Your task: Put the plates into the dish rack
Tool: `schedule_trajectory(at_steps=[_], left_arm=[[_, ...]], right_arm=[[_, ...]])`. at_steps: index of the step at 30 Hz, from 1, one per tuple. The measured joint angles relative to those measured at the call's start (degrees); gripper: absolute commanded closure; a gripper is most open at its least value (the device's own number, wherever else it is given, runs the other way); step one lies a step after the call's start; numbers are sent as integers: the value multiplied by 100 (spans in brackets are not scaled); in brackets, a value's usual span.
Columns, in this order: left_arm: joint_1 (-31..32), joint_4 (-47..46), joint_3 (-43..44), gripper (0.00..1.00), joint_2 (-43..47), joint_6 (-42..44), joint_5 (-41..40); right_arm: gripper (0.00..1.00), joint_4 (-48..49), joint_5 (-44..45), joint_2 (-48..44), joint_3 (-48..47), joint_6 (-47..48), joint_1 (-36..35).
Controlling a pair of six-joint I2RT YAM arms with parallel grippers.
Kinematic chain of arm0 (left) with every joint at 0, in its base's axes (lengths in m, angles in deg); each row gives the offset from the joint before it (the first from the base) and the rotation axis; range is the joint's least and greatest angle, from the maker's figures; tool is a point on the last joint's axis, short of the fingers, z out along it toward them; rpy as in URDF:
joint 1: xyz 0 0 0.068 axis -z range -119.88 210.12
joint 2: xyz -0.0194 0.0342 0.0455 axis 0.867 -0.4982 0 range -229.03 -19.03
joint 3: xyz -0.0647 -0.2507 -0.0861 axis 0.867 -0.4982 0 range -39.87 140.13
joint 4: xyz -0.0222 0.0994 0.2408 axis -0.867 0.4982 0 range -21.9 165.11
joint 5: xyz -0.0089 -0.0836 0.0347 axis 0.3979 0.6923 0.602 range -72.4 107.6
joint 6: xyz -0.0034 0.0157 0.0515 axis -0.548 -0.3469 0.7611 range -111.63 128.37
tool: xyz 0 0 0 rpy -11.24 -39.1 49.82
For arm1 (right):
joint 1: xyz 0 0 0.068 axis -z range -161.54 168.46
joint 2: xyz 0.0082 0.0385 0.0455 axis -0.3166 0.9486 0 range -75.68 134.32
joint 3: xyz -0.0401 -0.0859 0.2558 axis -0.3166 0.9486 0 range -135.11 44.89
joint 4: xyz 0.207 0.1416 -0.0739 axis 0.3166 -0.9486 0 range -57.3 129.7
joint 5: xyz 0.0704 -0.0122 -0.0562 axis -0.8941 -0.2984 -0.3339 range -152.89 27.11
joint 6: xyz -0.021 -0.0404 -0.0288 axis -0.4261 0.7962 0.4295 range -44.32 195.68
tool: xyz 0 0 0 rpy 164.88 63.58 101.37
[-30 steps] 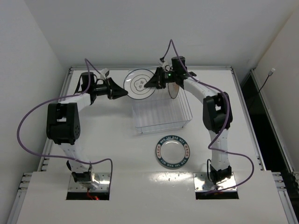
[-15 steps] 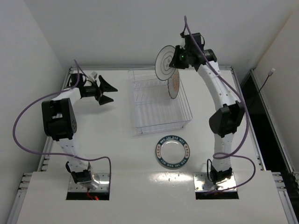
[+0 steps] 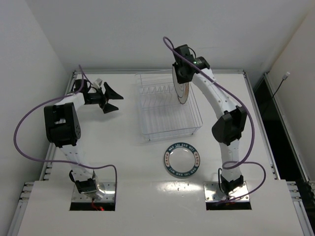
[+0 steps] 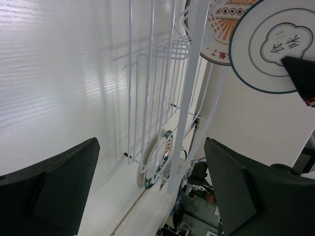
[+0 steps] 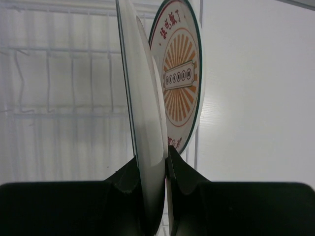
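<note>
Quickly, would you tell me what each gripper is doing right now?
Left gripper: open, empty.
Right gripper: shut on the ringed white plate.

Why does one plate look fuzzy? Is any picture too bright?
Right wrist: the gripped white plate is edge-on and very close, so fuzzy; the striped plate behind looks sharper. Left wrist: the table is a soft grey-white, no glare. Top external: everything sharp.

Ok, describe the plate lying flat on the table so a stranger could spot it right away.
Find the clear dish rack in the middle of the table. Between it and the table's near edge lies the blue-rimmed plate. It alone is flat on the table; the striped plate and the ringed plate are up on edge at the rack.
</note>
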Motion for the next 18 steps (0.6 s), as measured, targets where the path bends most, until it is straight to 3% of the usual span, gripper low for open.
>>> schedule_trajectory(at_steps=[12,16,18], left_arm=[[-85,111,-103,14,-22,144,-2],[-120,186,-111,14,-46,186,-39],[-144,201,-111,14,-46,192,-46]], right_arm=[[100,-76,660,649,7,116,-96],[93,-55,579,857,7,118,-79],[85,-52,492,977,7,114,-63]])
